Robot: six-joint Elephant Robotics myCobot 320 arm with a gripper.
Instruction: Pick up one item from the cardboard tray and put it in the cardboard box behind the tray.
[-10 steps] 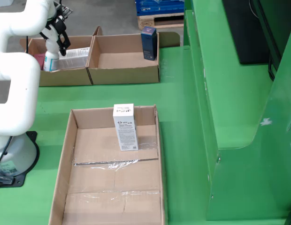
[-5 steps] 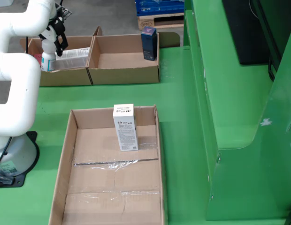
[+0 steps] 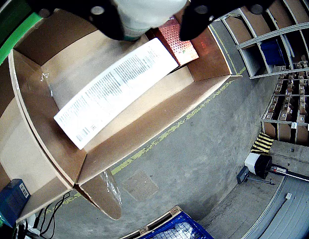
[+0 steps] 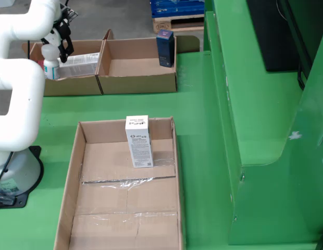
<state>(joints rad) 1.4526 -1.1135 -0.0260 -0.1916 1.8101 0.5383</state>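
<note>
In the view from the side, my gripper [image 4: 58,42] is shut on a white bottle [image 4: 50,62] with a teal base, held above the left cardboard box [image 4: 73,86] behind the tray. The view that rides on the gripper shows the black fingers [image 3: 107,20] on both sides of the bottle [image 3: 144,12], over that box [image 3: 144,124]. In the box lie a white printed carton [image 3: 117,92] and a red patterned item [image 3: 177,40]. The cardboard tray [image 4: 73,156] in front holds one upright white carton [image 4: 139,141].
A second cardboard box [image 4: 138,83] stands to the right of the first, with a dark blue carton [image 4: 165,48] at its far right corner. A pallet with blue crates [image 4: 177,10] is behind. A raised green structure [image 4: 245,104] borders the right side. Shelving [image 3: 289,74] stands beyond the floor.
</note>
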